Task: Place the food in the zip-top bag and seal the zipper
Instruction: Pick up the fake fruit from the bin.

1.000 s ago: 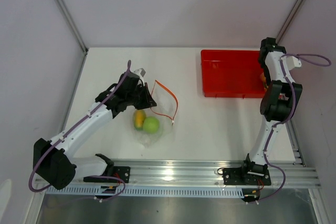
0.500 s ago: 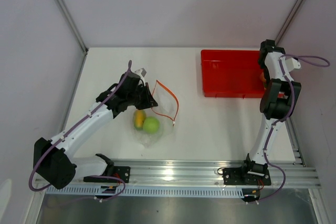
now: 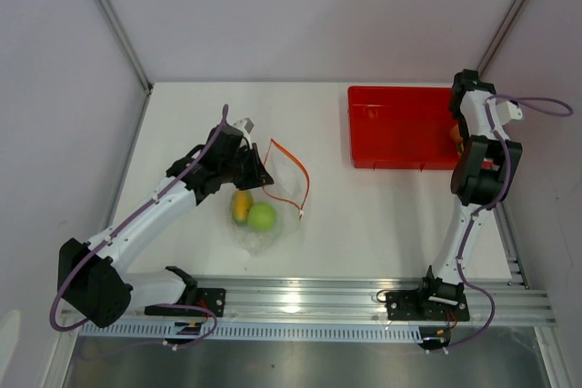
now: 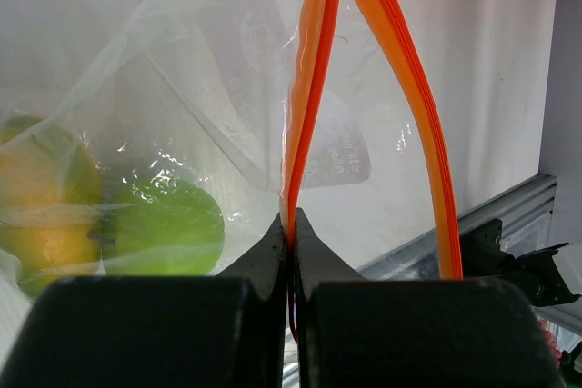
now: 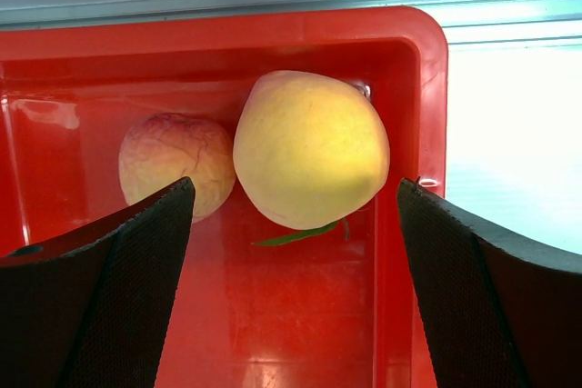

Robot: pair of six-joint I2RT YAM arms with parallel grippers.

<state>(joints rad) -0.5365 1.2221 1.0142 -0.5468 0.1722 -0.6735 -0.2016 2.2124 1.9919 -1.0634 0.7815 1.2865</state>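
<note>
White table (image 3: pixel 364 215), pale partition walls behind and to both sides; aluminium rail (image 3: pixel 318 295) along the near edge carries both arm bases.

Left hand (image 4: pixel 289 224): clenched; its two black fingers meet tip to tip with one side of the thin orange-red zipper strip (image 4: pixel 309 106) pinched between them; the other side of the strip bows away to the right in the wrist view, so the mouth gapes, unsealed.

Small transparent floppy zip-top bag (image 3: pixel 273 202): left of table centre, body lying on the table, mouth edge lifted at the left hand; the strip loops out toward the right in the top view.

Inside the bag: round green apple (image 3: pixel 262 216) and oblong yellow-green mango (image 3: pixel 241 205), side by side and touching, mango to the left.

Red rectangular plastic tray (image 3: pixel 391 124): far right of the table, well apart from the bag; two round orange-yellow peach-like fruits at its right end; the larger yellow peach (image 5: pixel 311 149) touches the paler, pink-blushed peach (image 5: pixel 173 163); a small green leaf shows under the larger one.

Right hand (image 5: pixel 293 190): released, fingers spread wide, poised over the tray's right end; the yellow peach lies between the two pads in the wrist view; neither pad touches it; height above the fruit cannot be told.
</note>
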